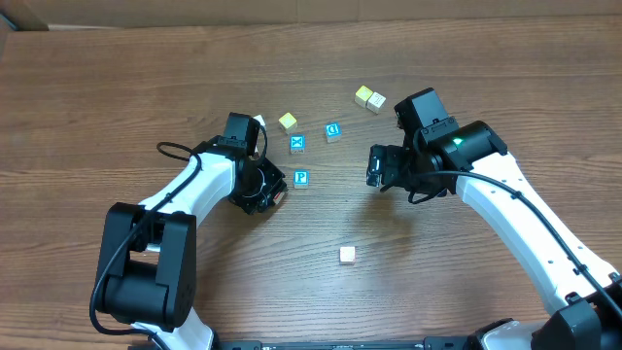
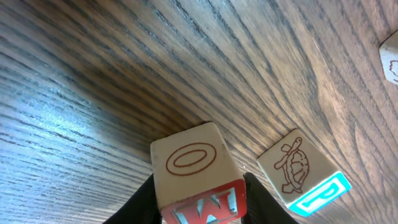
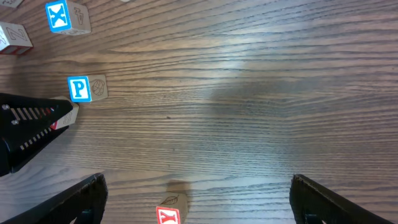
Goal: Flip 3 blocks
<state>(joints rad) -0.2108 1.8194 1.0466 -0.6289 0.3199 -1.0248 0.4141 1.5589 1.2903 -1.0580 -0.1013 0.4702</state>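
Left wrist view: the small wooden cube with a red-printed face is clamped in the left end effector, at the wood-grain counter, just beside the blue-faced P cube. This looks like the grasp step of a flip; next comes lifting and a careful quarter-roll. The right end effector hangs with its fingers wide apart.

P block, X block, O on red-faced block

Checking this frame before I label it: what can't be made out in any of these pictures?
Left wrist: O block, red face's letter cut by the bottom edge.
Right wrist: red block, letter cut by the bottom edge.
Overhead: cream block, markings too small.
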